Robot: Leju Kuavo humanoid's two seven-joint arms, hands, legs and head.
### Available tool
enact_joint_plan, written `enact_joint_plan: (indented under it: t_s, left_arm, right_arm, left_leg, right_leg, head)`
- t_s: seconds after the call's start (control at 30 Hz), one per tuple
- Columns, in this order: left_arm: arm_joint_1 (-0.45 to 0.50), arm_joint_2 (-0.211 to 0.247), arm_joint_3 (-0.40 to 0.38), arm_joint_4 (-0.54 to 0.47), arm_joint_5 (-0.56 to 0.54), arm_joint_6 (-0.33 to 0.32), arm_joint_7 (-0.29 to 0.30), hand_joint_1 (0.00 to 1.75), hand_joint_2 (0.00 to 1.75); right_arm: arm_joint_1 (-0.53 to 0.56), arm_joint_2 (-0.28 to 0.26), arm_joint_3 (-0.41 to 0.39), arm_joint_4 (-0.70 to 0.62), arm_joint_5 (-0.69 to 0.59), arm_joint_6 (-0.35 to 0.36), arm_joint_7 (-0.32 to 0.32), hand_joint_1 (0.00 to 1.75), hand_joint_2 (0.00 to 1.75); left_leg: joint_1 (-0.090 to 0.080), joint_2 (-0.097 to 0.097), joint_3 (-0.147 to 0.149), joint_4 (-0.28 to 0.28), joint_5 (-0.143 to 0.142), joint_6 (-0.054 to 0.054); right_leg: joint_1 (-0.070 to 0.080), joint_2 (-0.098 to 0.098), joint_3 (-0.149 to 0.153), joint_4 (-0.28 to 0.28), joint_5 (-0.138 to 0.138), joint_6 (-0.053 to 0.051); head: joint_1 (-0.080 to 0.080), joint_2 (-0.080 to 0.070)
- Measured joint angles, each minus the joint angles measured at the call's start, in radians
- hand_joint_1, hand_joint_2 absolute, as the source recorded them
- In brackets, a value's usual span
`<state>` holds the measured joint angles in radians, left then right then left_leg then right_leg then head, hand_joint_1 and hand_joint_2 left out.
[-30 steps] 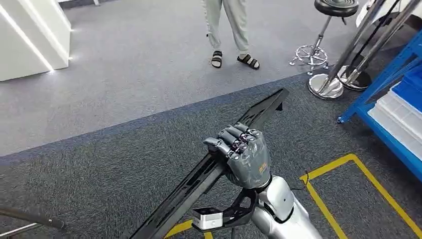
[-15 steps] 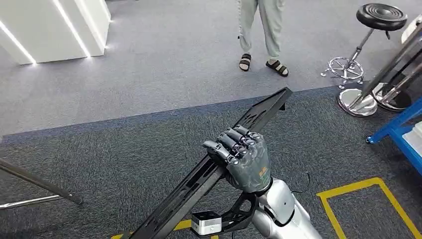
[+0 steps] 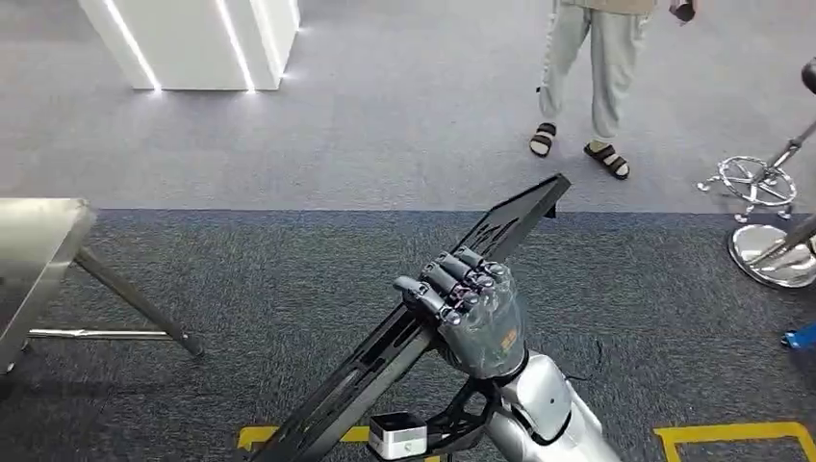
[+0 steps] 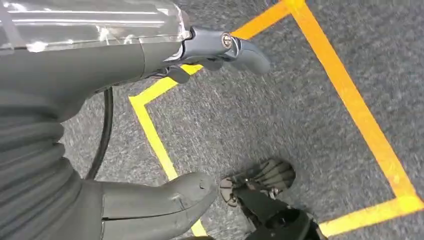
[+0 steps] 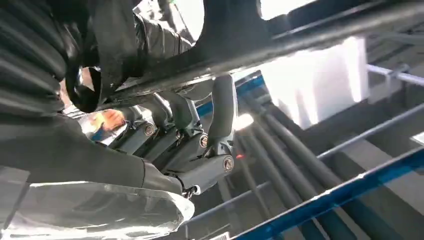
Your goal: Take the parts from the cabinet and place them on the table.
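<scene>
My right hand (image 3: 470, 313) grips a long black slotted part (image 3: 500, 226) near its middle and carries it tilted, far end raised toward the upper right, over the dark carpet. In the right wrist view the same black part (image 5: 280, 35) crosses the picture with the fingers (image 5: 210, 145) curled round it. My left hand (image 4: 165, 200) hangs over the floor with thumb and fingers apart and nothing between them. At the left edge of the head view stands the corner of a metal table (image 3: 34, 250) on slanted legs.
A person in sandals (image 3: 587, 67) stands on the grey floor ahead. A white block with light strips (image 3: 192, 38) is at the back left. A stool base (image 3: 760, 178) and chrome stand feet (image 3: 775, 252) are at the right. Yellow tape (image 3: 731, 431) marks the carpet.
The whole picture has shifted rightward as the camera turned left: the blue shelving has almost left the view and the metal table has come in. The part stays in my right hand.
</scene>
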<state>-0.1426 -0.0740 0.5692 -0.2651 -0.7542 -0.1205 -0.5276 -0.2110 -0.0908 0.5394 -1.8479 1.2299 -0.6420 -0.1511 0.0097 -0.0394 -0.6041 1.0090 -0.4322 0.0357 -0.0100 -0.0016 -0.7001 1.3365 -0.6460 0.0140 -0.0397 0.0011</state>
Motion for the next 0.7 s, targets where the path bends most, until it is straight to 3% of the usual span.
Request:
enact_joint_plan:
  t_s: [0.03,0.07,0.1,0.13,0.17,0.2,0.23,0.27,0.3,0.33,0.37,0.4,0.43,0.47,0.5,0.6,0.63,0.67,0.7]
  left_arm:
    - [0.0,-0.002,-0.003,0.0,0.002,0.004,0.0,0.0,1.75]
    - [0.002,-0.005,-0.012,0.0,0.004,0.016,0.003,0.0,1.75]
    - [0.005,-0.005,-0.013,0.0,0.004,0.016,0.003,0.0,1.75]
    - [0.008,-0.005,-0.013,0.0,0.005,0.016,0.004,0.0,1.75]
    - [0.008,-0.008,-0.014,0.0,0.005,0.016,0.005,0.0,1.75]
    - [0.004,-0.009,-0.014,0.0,0.005,0.016,0.005,0.0,1.75]
    - [0.001,-0.009,-0.015,0.0,0.005,0.016,0.005,0.0,1.75]
    - [0.0,-0.009,-0.015,0.0,0.005,0.016,0.005,0.0,1.75]
    - [0.001,-0.009,-0.015,0.0,0.005,0.016,0.005,0.0,1.75]
    - [0.004,-0.009,-0.015,0.0,0.005,0.016,0.005,0.0,1.75]
    - [0.006,-0.009,-0.015,0.0,0.005,0.016,0.005,0.0,1.75]
    - [0.006,-0.009,-0.015,0.0,0.005,0.016,0.005,0.0,1.75]
    - [0.005,-0.009,-0.015,-0.001,0.005,0.016,0.005,0.0,1.75]
    - [0.002,-0.009,-0.015,-0.003,0.005,0.016,0.005,0.0,1.75]
    - [0.0,-0.009,-0.015,-0.003,0.005,0.016,0.005,0.0,1.75]
    - [0.003,-0.009,-0.015,-0.003,0.005,0.016,0.005,0.0,1.75]
    - [0.004,-0.009,-0.015,-0.003,0.006,0.016,0.005,0.0,1.75]
    - [0.005,-0.01,-0.015,-0.004,0.006,0.016,0.004,0.0,1.75]
    - [0.001,-0.011,-0.016,-0.005,0.006,0.016,0.005,0.0,1.75]
  right_arm:
    - [0.001,-0.001,0.0,-0.001,0.007,0.0,0.01,1.75,1.75]
    - [0.002,-0.004,-0.001,-0.005,0.021,-0.001,0.014,1.75,1.75]
    - [0.002,-0.003,-0.001,-0.005,0.021,-0.001,0.014,1.75,1.75]
    - [0.001,-0.003,-0.001,-0.005,0.021,-0.001,0.014,1.75,1.75]
    - [0.002,-0.003,-0.001,-0.006,0.021,-0.001,0.014,1.75,1.75]
    - [0.001,-0.003,-0.002,-0.008,0.021,-0.002,0.014,1.75,1.75]
    - [0.002,-0.003,-0.002,-0.009,0.021,-0.002,0.014,1.75,1.75]
    - [0.003,-0.004,-0.002,-0.008,0.022,-0.002,0.014,1.75,1.75]
    - [0.003,-0.004,-0.001,-0.008,0.022,-0.002,0.014,1.75,1.75]
    - [0.003,-0.004,-0.001,-0.008,0.022,-0.002,0.014,1.75,1.75]
    - [0.003,-0.004,-0.002,-0.008,0.022,-0.002,0.014,1.75,1.75]
    - [0.003,-0.003,-0.002,-0.008,0.022,-0.002,0.014,1.75,1.75]
    - [0.003,-0.003,-0.001,-0.009,0.022,-0.002,0.014,1.75,1.75]
    - [0.003,-0.004,-0.002,-0.01,0.022,-0.002,0.014,1.75,1.75]
    - [0.001,-0.004,-0.002,-0.011,0.022,-0.002,0.014,1.75,1.75]
    - [0.001,-0.004,-0.002,-0.011,0.022,-0.002,0.014,1.75,1.75]
    - [0.001,-0.004,-0.002,-0.013,0.022,-0.002,0.014,1.75,1.75]
    - [0.001,-0.004,-0.002,-0.013,0.022,-0.002,0.014,1.75,1.75]
    - [0.001,-0.004,-0.002,-0.015,0.022,-0.003,0.014,1.75,1.75]
  left_leg:
    - [0.002,-0.05,0.0,0.012,-0.003,-0.005]
    - [0.007,-0.101,-0.018,0.016,0.004,-0.036]
    - [0.008,-0.112,-0.02,0.013,0.007,-0.043]
    - [0.011,-0.093,-0.024,0.022,-0.001,-0.043]
    - [0.002,-0.036,-0.037,0.053,-0.024,-0.045]
    - [0.003,0.001,-0.068,0.118,-0.061,-0.048]
    - [0.004,0.021,-0.107,0.203,-0.1,-0.05]
    - [0.005,0.028,-0.14,0.272,-0.127,-0.052]
    - [0.005,0.032,-0.159,0.315,-0.136,-0.053]
    - [0.005,0.034,-0.156,0.311,-0.123,-0.053]
    - [0.005,0.035,-0.131,0.263,-0.093,-0.051]
    - [0.005,0.045,-0.081,0.171,-0.047,-0.048]
    - [0.003,0.072,-0.028,0.076,-0.009,-0.043]
    - [-0.007,0.135,-0.002,0.02,-0.02,-0.037]
    - [-0.013,0.121,-0.001,0.016,-0.012,-0.028]
    - [-0.017,0.084,-0.008,0.014,-0.01,-0.016]
    - [-0.004,0.069,0.002,-0.001,-0.001,-0.006]
    - [-0.006,0.058,0.004,-0.005,0.001,-0.002]
    - [-0.005,0.048,0.003,-0.005,0.004,0.005]
  right_leg:
    - [-0.011,0.018,0.094,-0.204,0.137,-0.001]
    - [-0.006,0.067,0.124,-0.281,0.147,-0.007]
    - [-0.008,0.053,0.127,-0.288,0.151,-0.014]
    - [-0.015,0.037,0.132,-0.298,0.157,-0.024]
    - [-0.012,0.026,0.136,-0.303,0.158,-0.032]
    - [-0.008,0.01,0.136,-0.304,0.158,-0.039]
    - [-0.004,-0.007,0.136,-0.303,0.157,-0.04]
    - [-0.001,-0.023,0.135,-0.303,0.156,-0.042]
    - [0.001,-0.036,0.135,-0.303,0.155,-0.043]
    - [0.002,-0.051,0.136,-0.303,0.153,-0.043]
    - [0.003,-0.063,0.138,-0.303,0.152,-0.042]
    - [0.003,-0.077,0.141,-0.303,0.149,-0.041]
    - [0.004,-0.089,0.145,-0.303,0.146,-0.038]
    - [0.008,-0.097,0.148,-0.303,0.143,-0.033]
    - [0.015,-0.106,0.146,-0.301,0.14,-0.028]
    - [0.015,-0.137,0.154,-0.309,0.14,-0.016]
    - [0.012,-0.137,0.156,-0.305,0.13,-0.007]
    - [0.005,-0.076,0.153,-0.283,0.112,-0.002]
    - [0.004,-0.033,0.126,-0.224,0.074,-0.003]
  head:
    - [0.0,0.0]
    - [0.0,0.0]
    - [0.0,0.0]
    - [0.0,0.0]
    - [-0.002,0.0]
    - [-0.002,0.0]
    - [-0.002,0.0]
    - [-0.002,0.0]
    - [-0.002,0.0]
    - [-0.002,0.0]
    - [-0.002,0.0]
    - [-0.002,0.0]
    - [-0.002,0.0]
    - [-0.002,0.0]
    - [-0.001,0.0]
    - [-0.001,0.0]
    - [-0.002,0.0]
    - [0.0,0.0]
    - [-0.001,0.0]
